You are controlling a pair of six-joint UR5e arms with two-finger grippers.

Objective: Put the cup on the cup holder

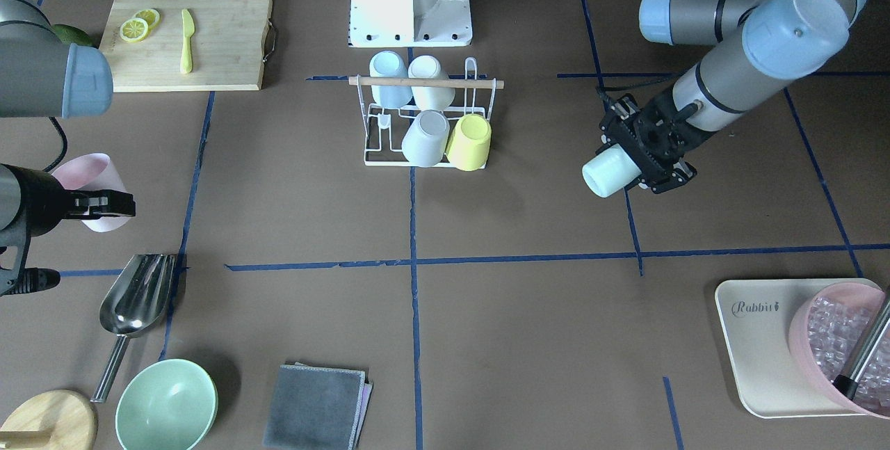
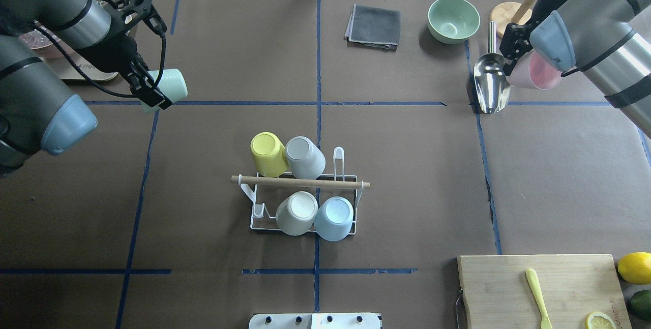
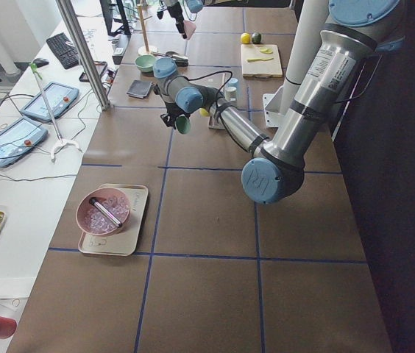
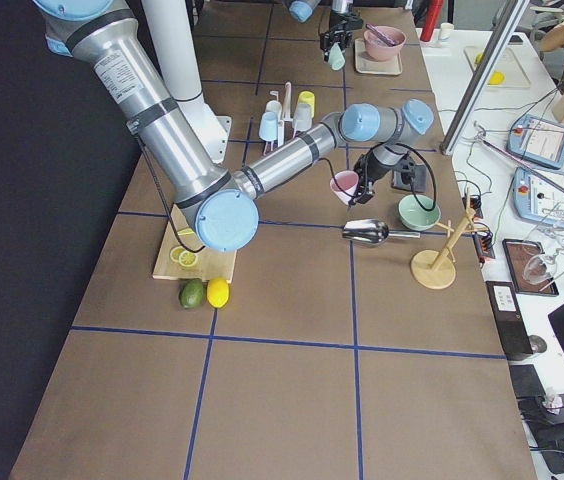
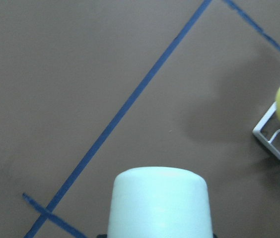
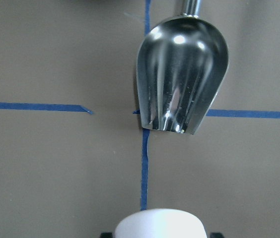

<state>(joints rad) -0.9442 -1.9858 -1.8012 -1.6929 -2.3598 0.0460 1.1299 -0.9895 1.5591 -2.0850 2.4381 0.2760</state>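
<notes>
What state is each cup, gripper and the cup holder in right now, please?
mint cup: gripped by the left gripper, lifted
pink cup: gripped by the right gripper, lifted
cup holder: upright, two prongs free
racked cups: four, upside down
green bowl: upright, empty
scoop: lying empty

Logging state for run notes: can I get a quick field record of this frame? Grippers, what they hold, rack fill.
left gripper: shut on mint cup, away from the rack
right gripper: shut on pink cup, near metal scoop
cup holder: holds yellow cup, grey cup, cream cup, light blue cup
free prongs: two
task status: neither held cup placed yet
</notes>
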